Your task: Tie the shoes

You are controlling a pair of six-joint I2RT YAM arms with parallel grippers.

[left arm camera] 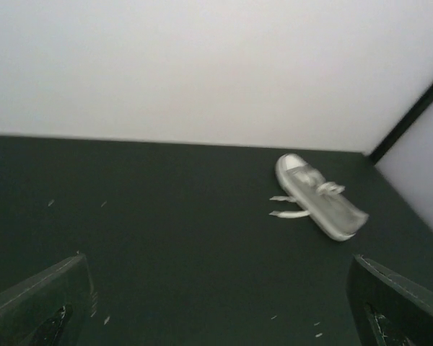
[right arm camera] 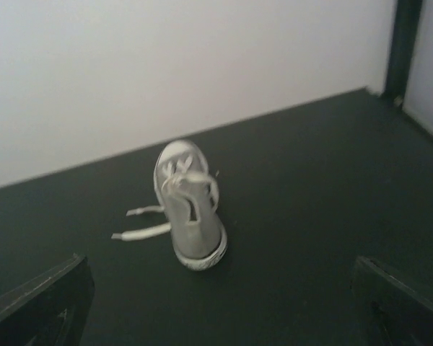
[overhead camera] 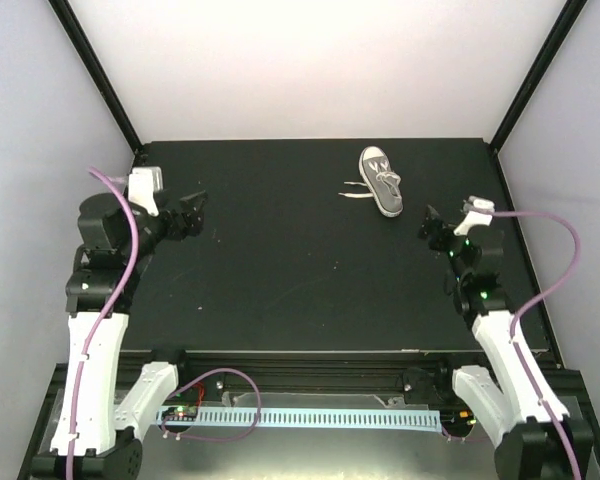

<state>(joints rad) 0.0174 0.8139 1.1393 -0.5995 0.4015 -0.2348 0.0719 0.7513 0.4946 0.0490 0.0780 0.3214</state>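
A: How is the left hand (overhead camera: 193, 210)?
B: Spread wide, holding nothing. In its wrist view the two fingers (left arm camera: 36, 310) sit at the bottom corners with bare table (left arm camera: 166, 238) between them. It hovers over the left side of the table, pointing inward.
A: And the right hand (overhead camera: 427, 223)?
B: Also spread, also empty. Its fingers (right arm camera: 400, 310) frame the bottom corners of its own view in the same way. It hangs over the right side of the table.
A: Where is the shoe (overhead camera: 382, 182)?
B: On the table, in the far right part, close to the back wall (overhead camera: 320, 70). It stands upright on its sole, with the toe toward the wall and the heel toward the arms, turned a little.
A: Which hand is closer?
B: The right one. It is near the shoe, to its right and closer to the arms, but not touching it. The left hand is well apart, across the table.
A: The laces (overhead camera: 357, 191)?
B: Two loose white ends lie flat on the table on the shoe's left side, one beside the other. Over the tongue the lacing is bunched. The wrist views are too blurred to tell whether there is a knot.
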